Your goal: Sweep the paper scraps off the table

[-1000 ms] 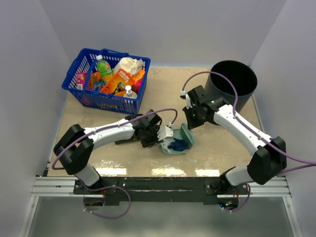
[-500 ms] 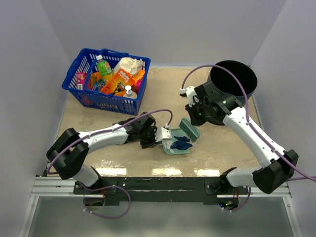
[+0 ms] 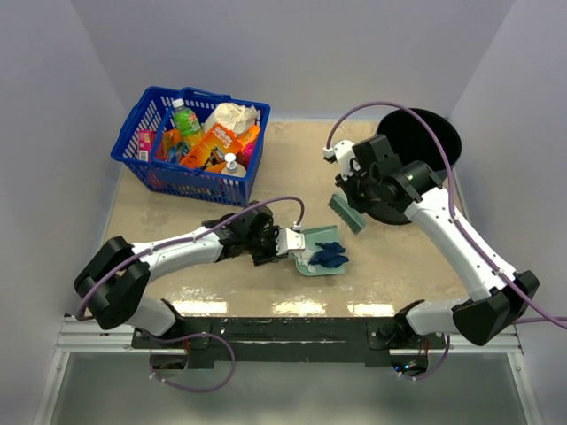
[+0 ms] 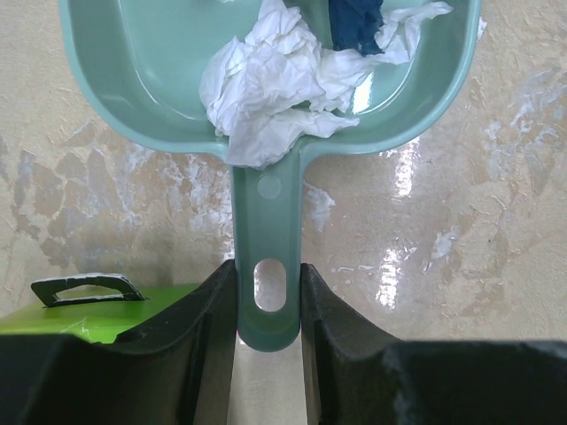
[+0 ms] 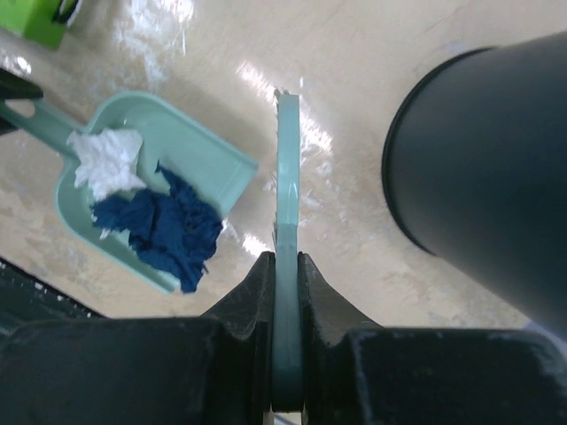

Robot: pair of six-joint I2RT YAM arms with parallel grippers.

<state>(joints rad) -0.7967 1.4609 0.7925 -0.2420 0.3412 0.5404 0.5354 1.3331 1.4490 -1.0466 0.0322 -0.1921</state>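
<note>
A teal dustpan [image 3: 312,237] lies on the beige table [image 3: 292,159] and holds a dark blue paper scrap [image 3: 326,258] and a whitish one. My left gripper [image 3: 282,243] is shut on the dustpan's handle [image 4: 266,230]. The left wrist view shows the white wad [image 4: 266,84] and the blue wad [image 4: 354,22] inside the pan. My right gripper [image 3: 353,193] is shut on a teal brush [image 3: 345,213], held above the table to the right of the pan. In the right wrist view the brush [image 5: 288,221] stands edge-on between the jaws, with the pan [image 5: 190,146], white wad [image 5: 104,159] and blue wad [image 5: 159,226] to its left.
A black bin [image 3: 416,146] stands at the back right, close behind the right gripper, and fills the right of the right wrist view [image 5: 496,159]. A blue basket [image 3: 190,146] of groceries sits at the back left. A green-and-black box [image 4: 89,319] lies beside the left gripper.
My right gripper has lifted the brush off the dustpan and drawn it back toward the bin. The left gripper and the dustpan have stayed almost in place.
</note>
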